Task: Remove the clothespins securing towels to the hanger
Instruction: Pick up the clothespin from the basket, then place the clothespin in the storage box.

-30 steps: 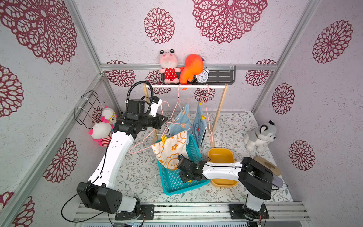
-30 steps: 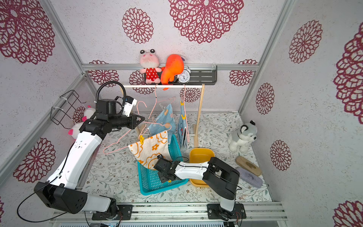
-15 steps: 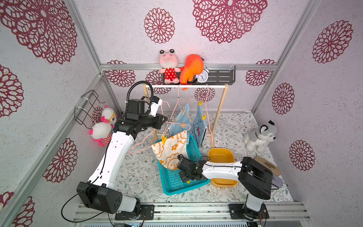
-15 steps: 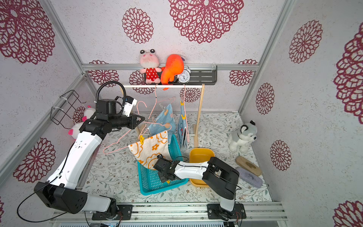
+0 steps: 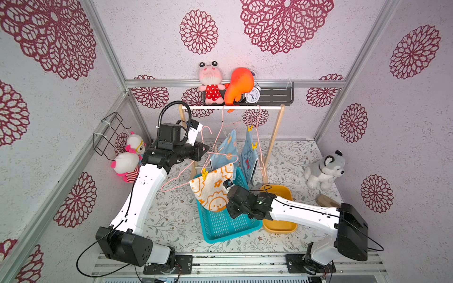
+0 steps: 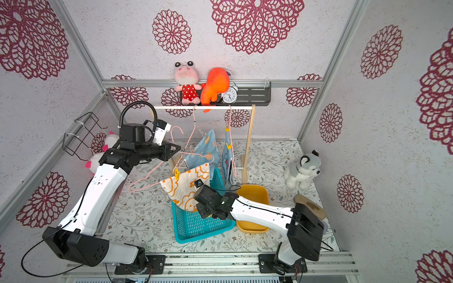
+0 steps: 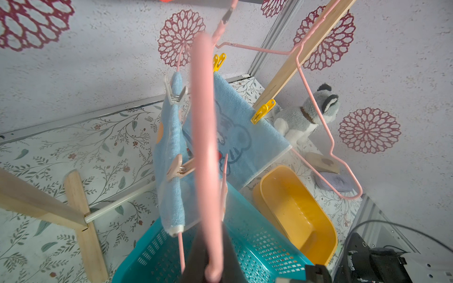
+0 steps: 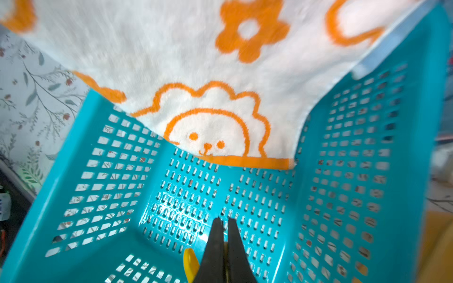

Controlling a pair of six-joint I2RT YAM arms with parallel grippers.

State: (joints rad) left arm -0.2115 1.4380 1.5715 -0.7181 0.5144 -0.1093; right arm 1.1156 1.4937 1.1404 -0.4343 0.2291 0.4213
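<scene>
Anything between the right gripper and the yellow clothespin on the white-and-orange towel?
Yes, the towel itself. The right gripper sits shut, low in the teal basket, and the cloth hangs ahead of it. The yellow clothespin is up at its far top corner.

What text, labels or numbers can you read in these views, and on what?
No text reads clearly in any view.
Alarm clock: numerals ring the dial, too small to quote.
White towel: orange flowers and a cartoon face, no letters.
Blue towel: cartoon outline only, no letters.
</scene>
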